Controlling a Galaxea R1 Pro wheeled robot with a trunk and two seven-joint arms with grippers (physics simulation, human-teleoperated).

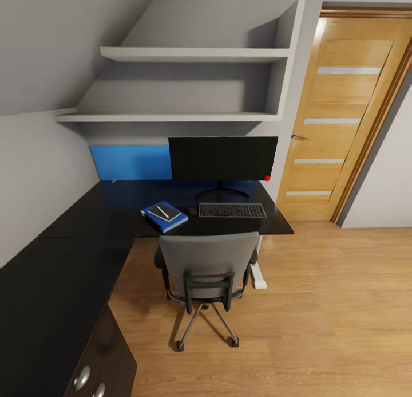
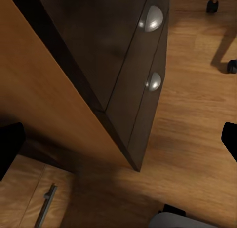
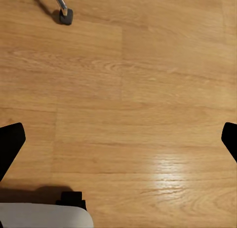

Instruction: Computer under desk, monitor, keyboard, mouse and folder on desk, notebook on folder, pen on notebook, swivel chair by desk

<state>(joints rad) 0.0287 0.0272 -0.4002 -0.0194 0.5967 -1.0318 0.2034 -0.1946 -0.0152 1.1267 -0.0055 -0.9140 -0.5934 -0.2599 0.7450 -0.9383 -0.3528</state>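
1. The worktop (image 1: 68, 271), black and L-shaped, ran along the wall ahead of both pincers. Its drawer unit (image 2: 133, 95) with round silver knobs lay close ahead of the left pincer (image 2: 118, 144).
2. The swivel chair (image 1: 207, 271) stood tucked against the worktop's front edge, so its placement was judged done. One of its casters (image 3: 65, 16) showed on the wooden floor (image 3: 148, 90) well ahead of the right pincer (image 3: 118, 139).
3. The monitor (image 1: 223, 158) stood upright at the back of the worktop, far from both pincers.
4. The keyboard (image 1: 232, 210) lay just in front of the monitor's foot.
5. The folder (image 1: 166, 218), blue, lay on the worktop beyond the mouse from the keyboard, with the notebook (image 1: 162, 212) on it and the pen (image 1: 163, 211) across the notebook.
6. The mouse (image 1: 192, 211) sat between the folder and the keyboard, near both.
7. Both pincers were spread and pinched nothing: dark finger tips showed wide apart at the edges of each wrist view.
8. Judgement: every visible placement looked complete.
9. The computer could not be confirmed. The chair hid the space under the worktop, where a pale shape (image 1: 260, 274) beside the chair was too cut off to identify.
10. The pen was very small, and its contact with the notebook could not be verified.
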